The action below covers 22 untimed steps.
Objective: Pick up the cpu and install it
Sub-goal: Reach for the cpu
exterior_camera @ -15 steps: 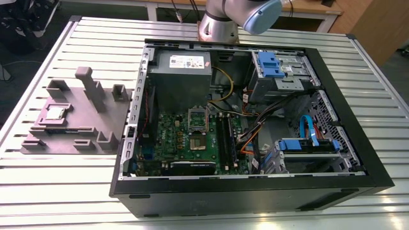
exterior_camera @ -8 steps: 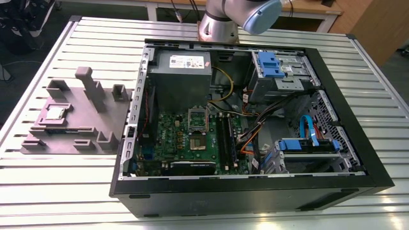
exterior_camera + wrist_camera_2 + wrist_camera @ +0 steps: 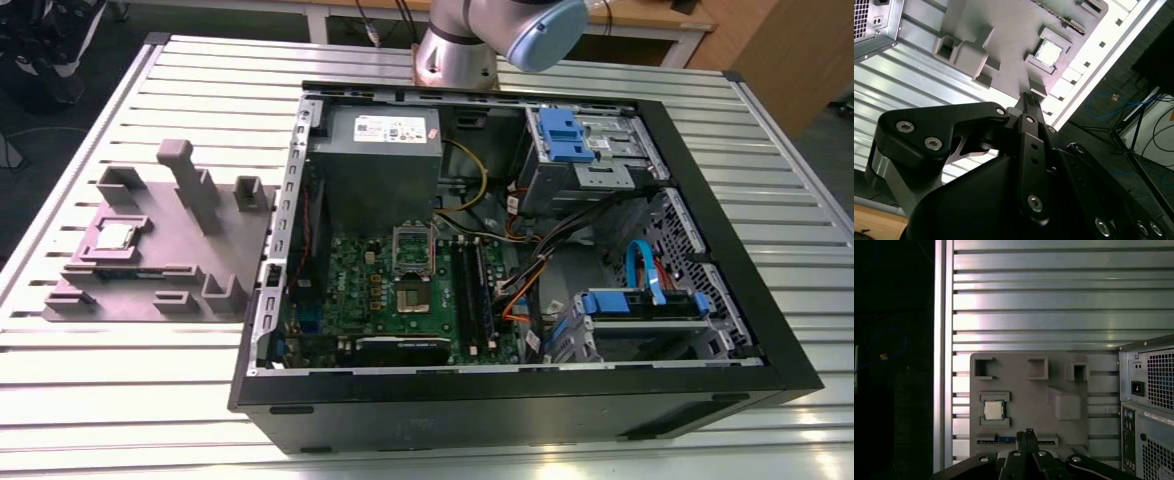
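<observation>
Item: cpu [image 3: 993, 410]. Location: seated in recess of grey holder [image 3: 1019, 390], beyond gripper [image 3: 1029, 432] tips, apart, untouched.
Gripper: fingers closed together, empty.
Handling, judged: light, rigid, flat; slick metal lid; underside likely fragile.
Hold: you take it by opposite edges, not by faces.

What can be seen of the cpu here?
The cpu is a small flat square chip with a shiny silver-grey metal top and a thin darker rim. It lies flat, top up, in a recess of the grey holder on the slatted table, to the exterior view's left of the open case. Only the holder touches it; the gripper is apart from it.
</observation>
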Each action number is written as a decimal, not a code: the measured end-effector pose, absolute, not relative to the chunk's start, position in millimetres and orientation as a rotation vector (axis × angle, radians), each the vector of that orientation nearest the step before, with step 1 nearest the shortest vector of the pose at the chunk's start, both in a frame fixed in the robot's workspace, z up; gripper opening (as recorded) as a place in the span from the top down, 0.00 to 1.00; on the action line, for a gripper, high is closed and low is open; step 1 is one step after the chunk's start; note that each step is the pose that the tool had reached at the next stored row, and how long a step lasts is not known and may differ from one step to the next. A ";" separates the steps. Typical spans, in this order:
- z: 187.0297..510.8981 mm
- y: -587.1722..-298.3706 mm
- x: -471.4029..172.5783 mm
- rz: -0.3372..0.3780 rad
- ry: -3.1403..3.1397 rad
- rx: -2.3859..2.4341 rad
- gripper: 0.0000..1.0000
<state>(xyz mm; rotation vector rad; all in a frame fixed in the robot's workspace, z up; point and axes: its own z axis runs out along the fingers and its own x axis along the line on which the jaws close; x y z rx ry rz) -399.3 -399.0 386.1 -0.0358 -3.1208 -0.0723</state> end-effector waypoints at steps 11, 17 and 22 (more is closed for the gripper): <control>386.0 -398.9 -406.4 -0.072 -3.121 -0.036 0.89; 386.1 -398.9 -409.8 -0.072 -3.121 -0.036 0.89; 385.8 -399.0 -412.6 -0.072 -3.121 -0.036 0.89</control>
